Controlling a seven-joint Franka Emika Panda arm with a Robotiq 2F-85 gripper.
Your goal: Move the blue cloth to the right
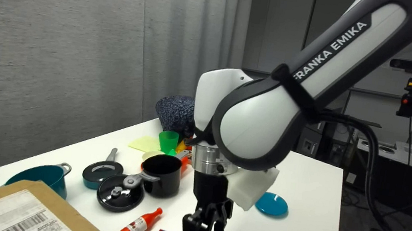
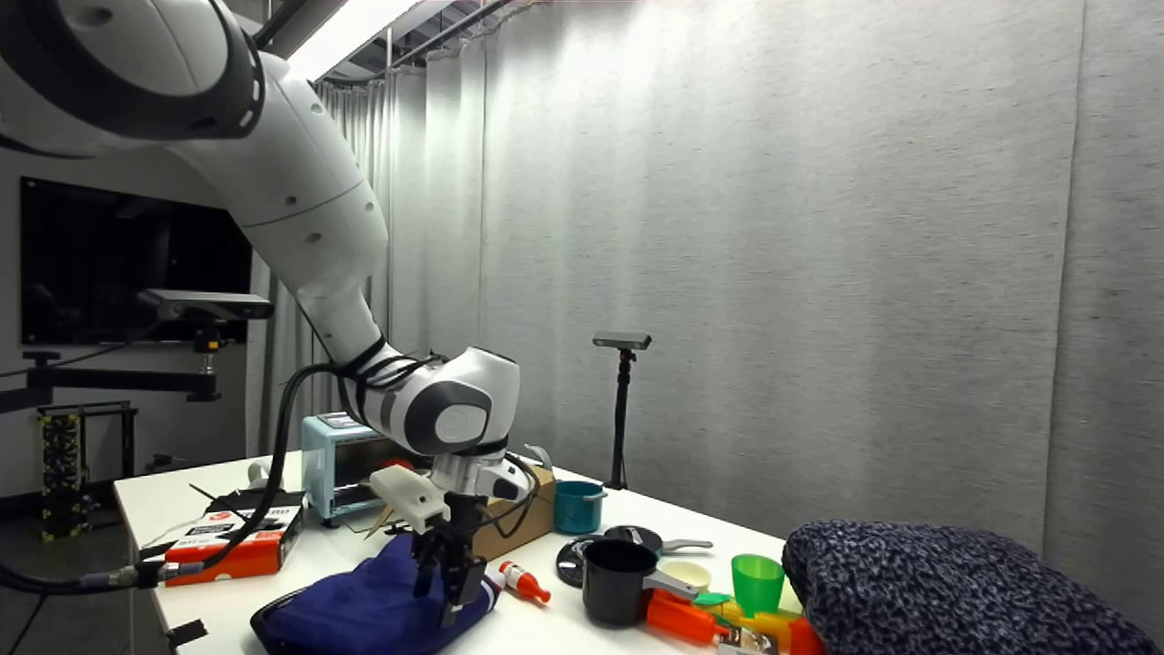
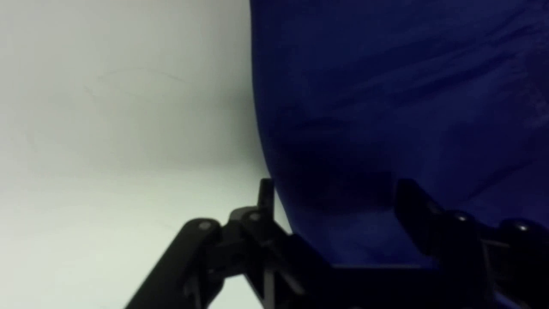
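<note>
Black jointed fingers are spread astride the edge of the wrinkled navy-blue fabric cloth, presumably so a fold can be pinched. Cloth is laid on white surface, just beside red labelled bottle.

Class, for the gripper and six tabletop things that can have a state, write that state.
Black two-finger gripper: open
Navy-blue fabric cloth: creased
Red labelled bottle: lying down
Black cylindrical pot: upright, uncovered
Round black lid: off that pot
Teal round pot: uncovered
Tapered green cup: upright
</note>
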